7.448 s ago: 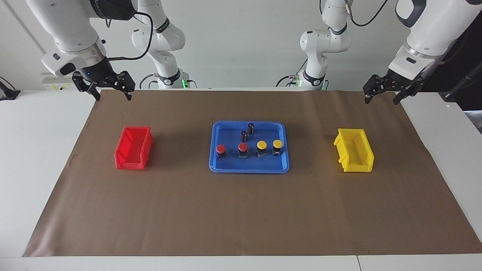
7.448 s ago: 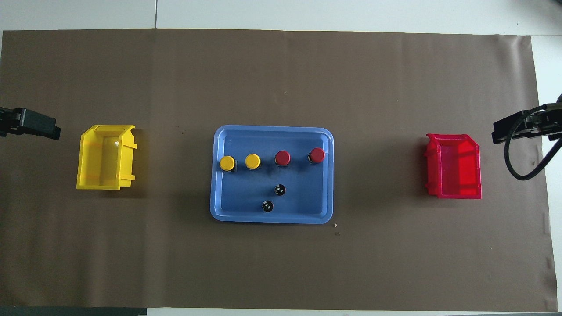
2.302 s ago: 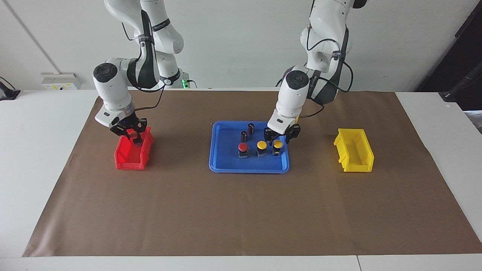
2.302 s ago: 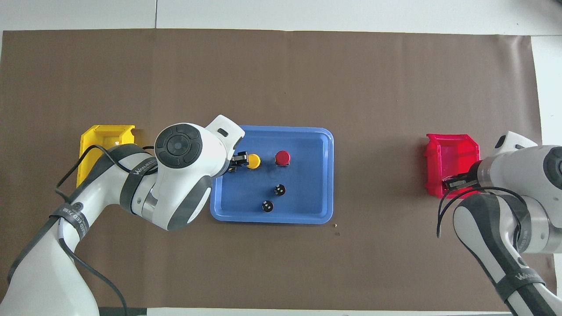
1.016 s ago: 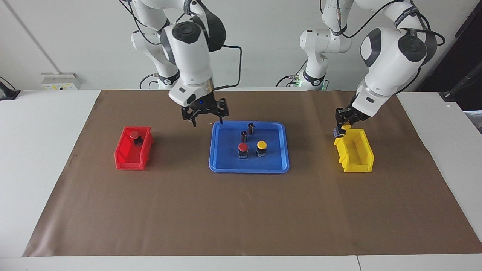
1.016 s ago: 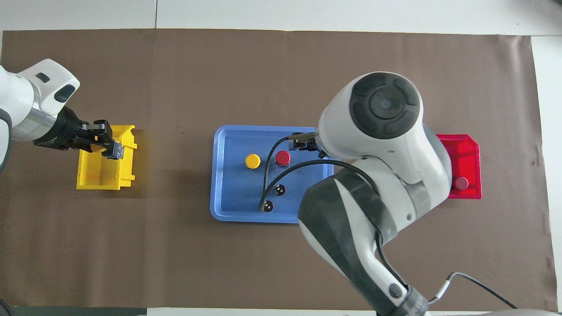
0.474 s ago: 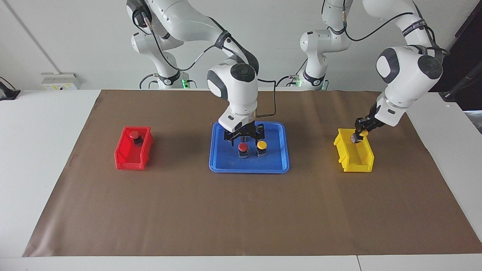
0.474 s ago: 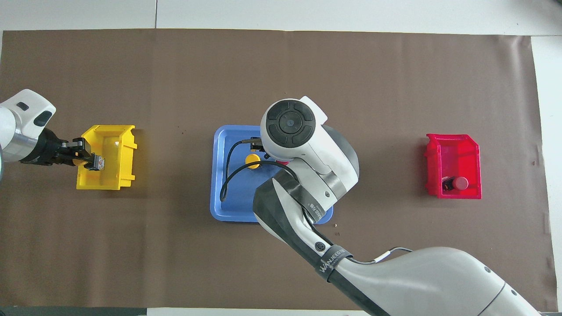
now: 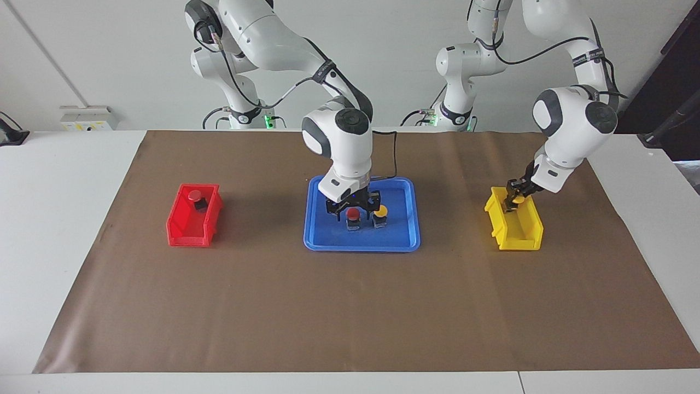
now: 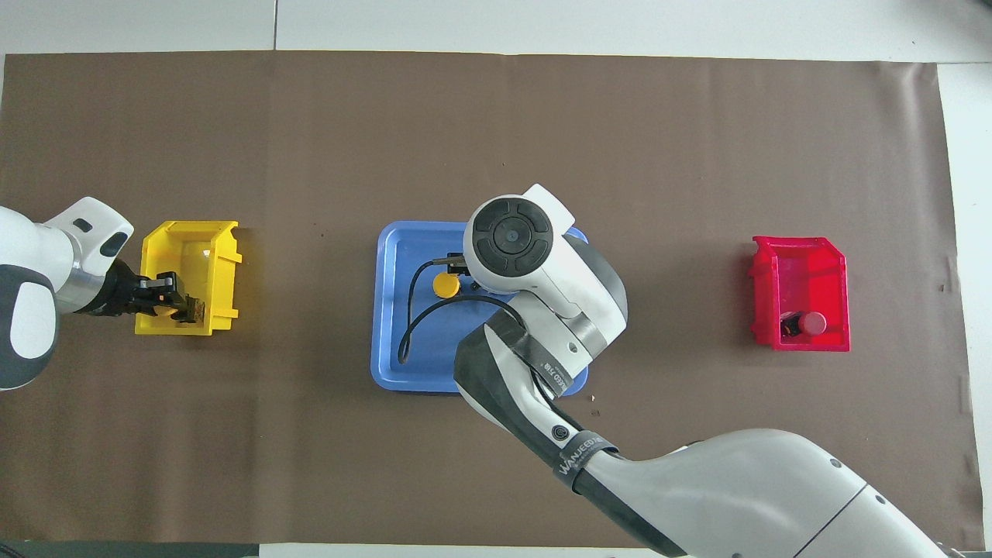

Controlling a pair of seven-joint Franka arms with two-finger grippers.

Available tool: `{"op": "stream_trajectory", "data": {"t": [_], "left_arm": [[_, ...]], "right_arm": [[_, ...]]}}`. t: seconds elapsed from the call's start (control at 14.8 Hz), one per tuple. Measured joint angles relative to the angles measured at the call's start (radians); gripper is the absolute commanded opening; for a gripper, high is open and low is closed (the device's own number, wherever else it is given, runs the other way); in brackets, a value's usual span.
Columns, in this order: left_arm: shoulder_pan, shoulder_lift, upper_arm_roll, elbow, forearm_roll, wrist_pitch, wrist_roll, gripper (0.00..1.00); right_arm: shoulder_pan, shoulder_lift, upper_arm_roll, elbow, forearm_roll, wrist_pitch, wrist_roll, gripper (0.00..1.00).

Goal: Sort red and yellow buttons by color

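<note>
My right gripper (image 9: pixel 353 207) is open, low in the blue tray (image 9: pixel 361 247), with a finger on each side of a red button (image 9: pixel 353 214). A yellow button (image 9: pixel 381 210) stands beside it, toward the left arm's end of the tray; it also shows in the overhead view (image 10: pixel 445 285). My left gripper (image 9: pixel 515 200) is shut on the other yellow button (image 9: pixel 519 200), low in the yellow bin (image 9: pixel 525 235). The other red button (image 9: pixel 194 195) lies in the red bin (image 9: pixel 186 232). In the overhead view the right arm hides the tray's red button.
The yellow bin (image 10: pixel 186 248) stands at the left arm's end of the brown mat, the red bin (image 10: pixel 798 271) at the right arm's end, and the tray (image 10: pixel 387 310) between them. The two dark cylinders are hidden by the right arm.
The right gripper has come down around the tray's red button. The left gripper has lowered the yellow button further into the yellow bin.
</note>
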Motion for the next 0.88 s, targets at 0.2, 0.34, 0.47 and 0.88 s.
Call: {"op": "stream_trajectory", "data": {"t": [0.2, 0.34, 0.47, 0.88], "left_arm": [[-0.001, 0.000, -0.006, -0.018, 0.000, 0.029, 0.001, 0.59], [-0.001, 0.000, -0.006, -0.018, 0.000, 0.045, 0.004, 0.71], [-0.001, -0.001, -0.007, -0.017, 0.000, 0.048, 0.005, 0.72], [-0.025, 0.006, -0.013, 0.271, 0.000, -0.231, 0.011, 1.00]], "right_arm": [[0.000, 0.000, 0.000, -0.014, 0.000, 0.004, 0.000, 0.71], [0.000, 0.000, 0.000, -0.020, 0.000, 0.004, 0.000, 0.58], [0.000, 0.000, 0.002, -0.022, 0.000, 0.004, 0.000, 0.30], [-0.019, -0.020, -0.003, 0.109, 0.000, -0.194, -0.062, 0.08]]}}
